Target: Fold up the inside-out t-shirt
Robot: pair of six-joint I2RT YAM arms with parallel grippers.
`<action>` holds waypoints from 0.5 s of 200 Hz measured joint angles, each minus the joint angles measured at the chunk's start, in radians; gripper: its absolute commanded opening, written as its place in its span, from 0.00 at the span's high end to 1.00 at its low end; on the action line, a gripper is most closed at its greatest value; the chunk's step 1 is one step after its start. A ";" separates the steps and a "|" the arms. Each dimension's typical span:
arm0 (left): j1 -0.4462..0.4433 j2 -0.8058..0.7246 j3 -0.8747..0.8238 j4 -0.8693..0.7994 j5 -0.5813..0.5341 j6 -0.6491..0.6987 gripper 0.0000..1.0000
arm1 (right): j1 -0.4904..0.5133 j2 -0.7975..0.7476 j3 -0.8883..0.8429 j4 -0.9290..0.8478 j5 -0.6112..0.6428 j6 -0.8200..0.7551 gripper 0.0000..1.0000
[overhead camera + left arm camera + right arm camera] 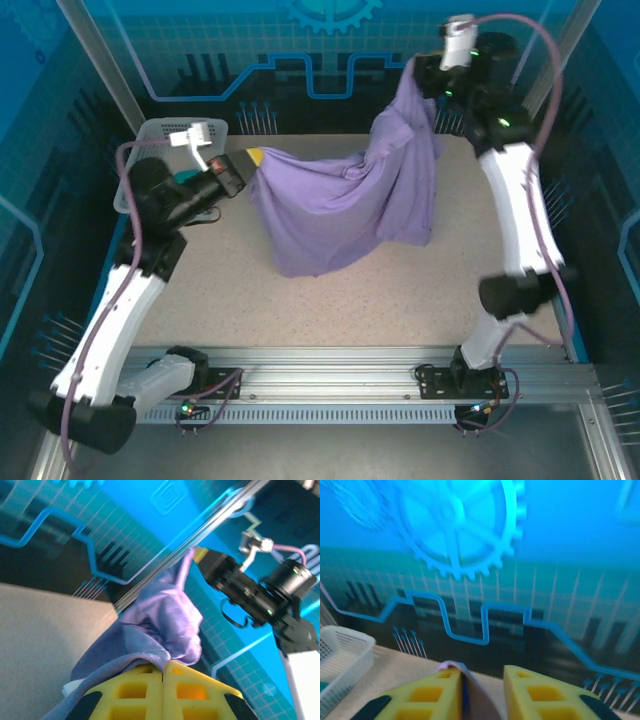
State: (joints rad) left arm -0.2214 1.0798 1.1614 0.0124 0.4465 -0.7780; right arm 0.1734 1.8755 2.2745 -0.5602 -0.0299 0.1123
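**Speckled bench [400, 300]: t-shirt [340, 210] strung between two hands**

The lavender t-shirt is draped at the bench centre, its lower edge resting on the surface. One edge is pinched at 10 o'clock by the left hand [252, 160], fingers pressed together on the cloth. Another part is held high at 1 o'clock by the right hand [422, 78], its fingers opening. A white basket [150, 135] is seen beyond the left hand.

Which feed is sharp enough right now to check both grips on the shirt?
Top external: evenly lit, blue-tinted, t-shirt crisp, but both grips small. Left wrist: tilted, left gripper and its pinched fold sharp, everything beyond soft. Right wrist: whole frame soft, right gripper blurred at the bottom edge.
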 measured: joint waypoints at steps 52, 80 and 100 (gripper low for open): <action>-0.026 0.251 -0.048 -0.012 -0.031 -0.016 1.00 | 0.097 0.011 -0.626 -0.023 0.077 -0.016 0.33; -0.031 0.248 -0.053 -0.022 -0.069 0.014 1.00 | 0.306 -0.296 -1.009 0.076 0.077 -0.002 0.33; -0.031 0.243 -0.053 -0.039 -0.100 0.040 1.00 | 0.490 -0.451 -1.184 0.215 0.040 0.035 0.34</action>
State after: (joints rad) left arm -0.2527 1.3231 1.1084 -0.0265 0.3462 -0.7380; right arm 0.6636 1.4250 1.0901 -0.3454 0.0097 0.1471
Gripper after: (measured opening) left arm 0.053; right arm 0.665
